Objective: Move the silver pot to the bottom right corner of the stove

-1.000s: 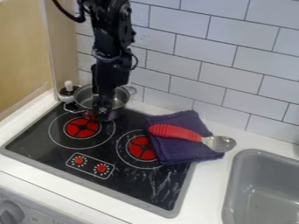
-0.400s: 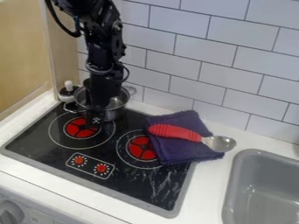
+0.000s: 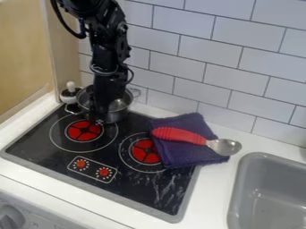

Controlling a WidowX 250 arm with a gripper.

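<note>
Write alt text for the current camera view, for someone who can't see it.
A black robot arm hangs down over a silver pot at the back of a black stove with red burners. To the right, a red-handled spoon lies on a purple cloth, beside a gray sink.

No text, label, number or sign can be read.
</note>
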